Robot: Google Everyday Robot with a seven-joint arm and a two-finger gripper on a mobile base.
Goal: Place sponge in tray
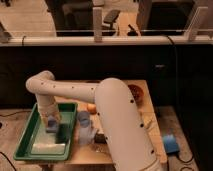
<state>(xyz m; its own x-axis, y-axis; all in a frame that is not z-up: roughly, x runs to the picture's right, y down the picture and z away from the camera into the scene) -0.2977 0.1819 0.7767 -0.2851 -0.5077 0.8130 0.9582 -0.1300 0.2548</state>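
A green tray (30,145) sits on the left end of the wooden table (150,125). My white arm reaches left across the table, bends at an elbow, and drops into the tray. My gripper (56,127) hangs inside the tray, just above its floor. A pale blue block, which looks like the sponge (51,122), is at the gripper. I cannot tell whether it is held or resting on the tray. A dark patch lies right beside it.
A blue-grey cup-like object (84,125) stands just right of the tray. An orange (91,108) lies behind it and a brown bowl (136,93) sits at the table's far right. A blue item (170,143) lies on the floor at the right. A glass barrier runs behind.
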